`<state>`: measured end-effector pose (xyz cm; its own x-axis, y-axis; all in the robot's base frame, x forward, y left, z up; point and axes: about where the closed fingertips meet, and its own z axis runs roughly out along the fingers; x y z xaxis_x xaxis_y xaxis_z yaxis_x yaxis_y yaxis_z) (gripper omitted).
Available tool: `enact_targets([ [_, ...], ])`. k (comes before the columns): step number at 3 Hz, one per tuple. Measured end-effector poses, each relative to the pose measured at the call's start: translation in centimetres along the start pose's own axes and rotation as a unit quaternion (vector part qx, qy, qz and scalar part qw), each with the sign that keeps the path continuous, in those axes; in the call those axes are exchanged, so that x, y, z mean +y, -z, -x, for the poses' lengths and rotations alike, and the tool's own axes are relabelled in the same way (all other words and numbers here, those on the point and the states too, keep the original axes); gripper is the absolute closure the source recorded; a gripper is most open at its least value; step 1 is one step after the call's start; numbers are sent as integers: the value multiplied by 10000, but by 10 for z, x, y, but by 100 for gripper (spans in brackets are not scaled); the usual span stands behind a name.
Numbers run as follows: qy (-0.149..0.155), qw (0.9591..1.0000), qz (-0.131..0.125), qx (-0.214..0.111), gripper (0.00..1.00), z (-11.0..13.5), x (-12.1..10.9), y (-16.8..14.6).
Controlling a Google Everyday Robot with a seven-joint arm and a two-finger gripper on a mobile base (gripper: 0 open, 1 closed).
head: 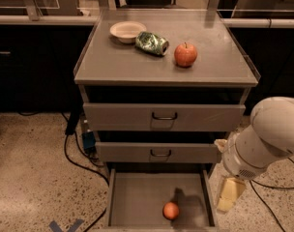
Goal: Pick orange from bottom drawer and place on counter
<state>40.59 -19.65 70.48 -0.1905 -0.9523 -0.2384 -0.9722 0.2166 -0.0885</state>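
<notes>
Arm (268, 139) low, gripper (226, 204) pointing down beside bottom drawer (137, 197), orange (170, 210) inside

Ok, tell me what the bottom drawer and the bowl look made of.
Bottom drawer: likely painted metal, matte grey, thin flat walls. Bowl: cream, dull, perhaps plastic or paper. The hand hangs just right of the drawer, outside it.

Place: a robotics lab or test workshop.
Floor: speckled terrazzo floor (26, 178), black cables (71, 122) trailing.
Furniture: grey metal drawer cabinet (164, 117), long workbenches (40, 19) behind.
Robot: end effector (230, 195) low, just right of the bottom drawer (137, 197).
</notes>
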Motion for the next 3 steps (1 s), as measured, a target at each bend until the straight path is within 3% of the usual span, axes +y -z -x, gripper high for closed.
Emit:
enact_targets([
  [1,96,9999,115,10,0,-2,2,-32],
  [3,319,9993,205,36,0,-11,-6,-131],
])
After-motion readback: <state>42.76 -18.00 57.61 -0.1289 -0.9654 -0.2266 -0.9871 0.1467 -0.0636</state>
